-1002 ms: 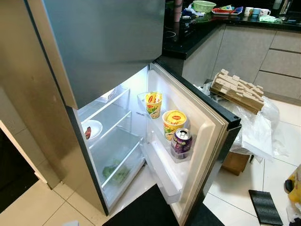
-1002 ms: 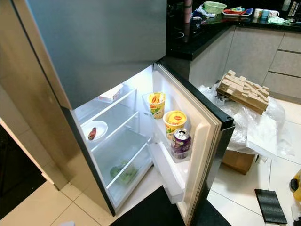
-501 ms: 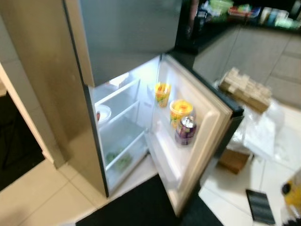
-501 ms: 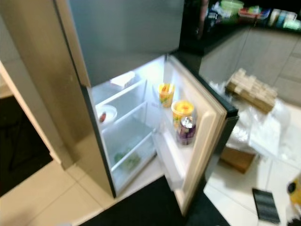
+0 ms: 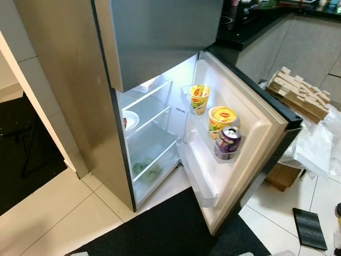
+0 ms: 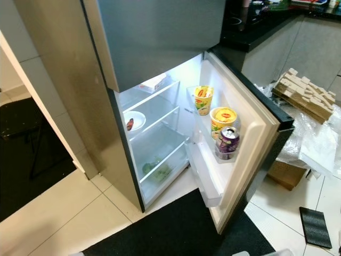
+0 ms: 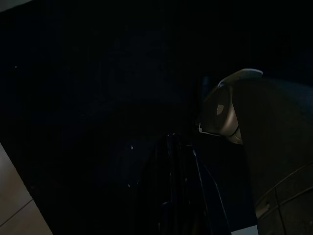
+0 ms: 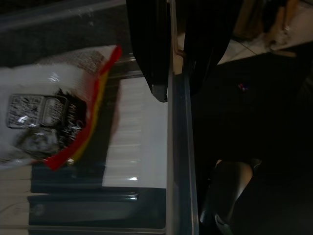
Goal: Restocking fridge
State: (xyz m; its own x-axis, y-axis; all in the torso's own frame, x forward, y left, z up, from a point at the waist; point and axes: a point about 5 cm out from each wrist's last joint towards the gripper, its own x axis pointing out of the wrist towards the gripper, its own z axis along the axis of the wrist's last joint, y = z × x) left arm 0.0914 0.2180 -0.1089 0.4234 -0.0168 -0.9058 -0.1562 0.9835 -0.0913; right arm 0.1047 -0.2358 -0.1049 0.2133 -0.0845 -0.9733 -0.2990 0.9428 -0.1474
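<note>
**Open fridge, door rack stocked, next item waiting in a bin**

- Fridge point(image 5: 80, 106): steel, lower door point(image 5: 256, 138) swung wide toward 3 o'clock, interior lit.
- Door rack, back to front: yellow snack cup point(image 5: 199, 99), yellow instant-noodle cup point(image 5: 221, 120), purple drink can point(image 5: 229, 142), all upright, the last two touching. Noodle cup: light, thin-walled, crushes easily; best taken around the body below the rim. Can: stiff, smooth, likely slick with cold; grip mid-body.
- Shelves: white plate point(image 6: 135, 120) with a dark scrap of food at 10 o'clock of the rack; greens point(image 6: 157, 169) in the bottom drawer; a flat packet point(image 6: 154, 83) on the top shelf.
- Right gripper point(image 8: 178, 85): fingers close together, gripping a clear bin's rim point(image 8: 182, 161).
- Likely stock: crinkly foil-and-plastic pouch point(image 8: 58, 122) with a red-yellow edge, lying in that bin. Judged light, soft, slippery; pinch a sealed edge rather than the belly.
- Left gripper point(image 7: 173, 191): idle in deep shade; finger state cannot be told.
- Black mat point(image 5: 170, 229) at 6 o'clock of the fridge.
</note>
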